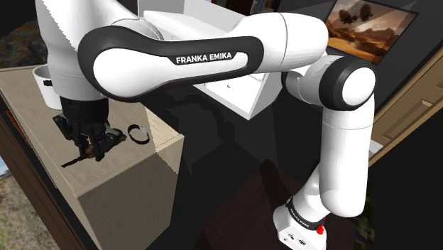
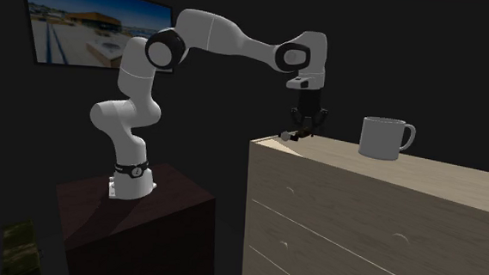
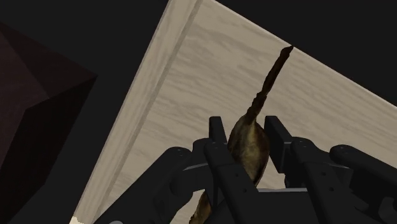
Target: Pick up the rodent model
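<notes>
- My gripper [image 3: 247, 130] is closed on the rodent model [image 3: 251, 145]. In the wrist view its brown body sits clamped between my two black fingers [image 3: 218, 137], and the long thin tail [image 3: 270, 83] points away from them over the wood.
- So I judge that the reach and the grasp are done. What is left is the lift.
- I cannot tell if the model is already off the surface. In the second exterior view my gripper [image 2: 301, 134] hangs very low over the corner of the dresser [image 2: 359, 216], and in the shoulder view the tail end [image 1: 71, 162] looks close to the top, perhaps touching it.
- The next move, in my opinion, is straight up, slowly, because the grip is on a narrow rounded body that could slip.
- The surface is the flat top of the dresser, in pale wood grain, with drawer fronts below. I am near its edge and corner.
- A pale mug [image 2: 385, 137] stands on the same top, well apart from me. A small black ring [image 1: 138, 133] lies near my gripper [image 1: 92, 145], not touching.
- The room is dim. My dark stand [image 2: 143, 226] is beside the dresser, and a framed picture [image 2: 94, 21] hangs on the wall behind.
</notes>
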